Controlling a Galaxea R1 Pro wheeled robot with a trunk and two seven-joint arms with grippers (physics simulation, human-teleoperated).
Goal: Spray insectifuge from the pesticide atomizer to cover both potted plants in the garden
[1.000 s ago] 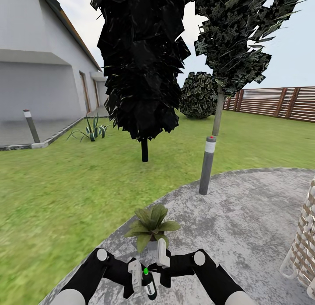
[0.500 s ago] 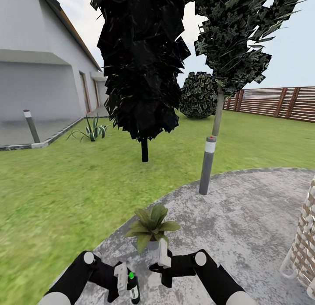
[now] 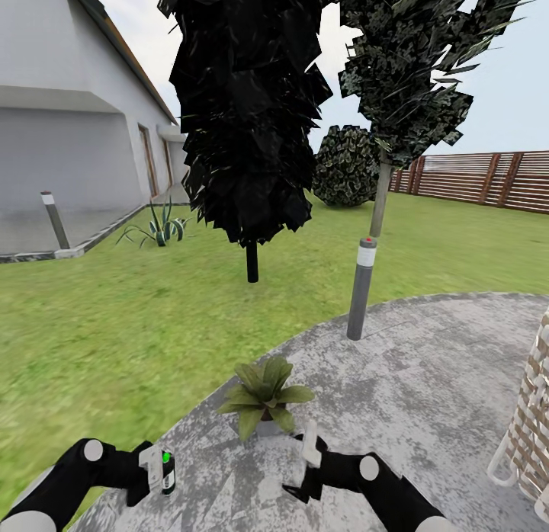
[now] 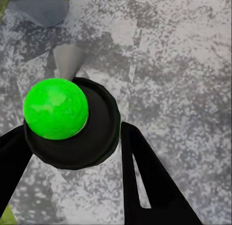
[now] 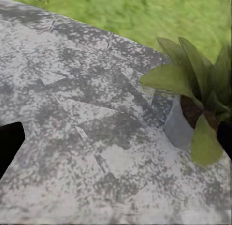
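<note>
A small dark pesticide atomizer with a green-lit top is pinched in the left claw above the near edge of the round grey paved patch, beside the lawn. The right claw is held spread just beside a potted plant of pointed green leaves in a grey pot, which stands near that edge.

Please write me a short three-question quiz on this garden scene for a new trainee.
1. True or false: the left tool is shut on the pesticide atomizer.
2. What colour is the atomizer's tip in the left wrist view: A red, B green, C white?
3. On what does the potted plant stand?

Key: 1 true. 2 B, green. 3 The grey paved patch, near its edge with the lawn.
</note>
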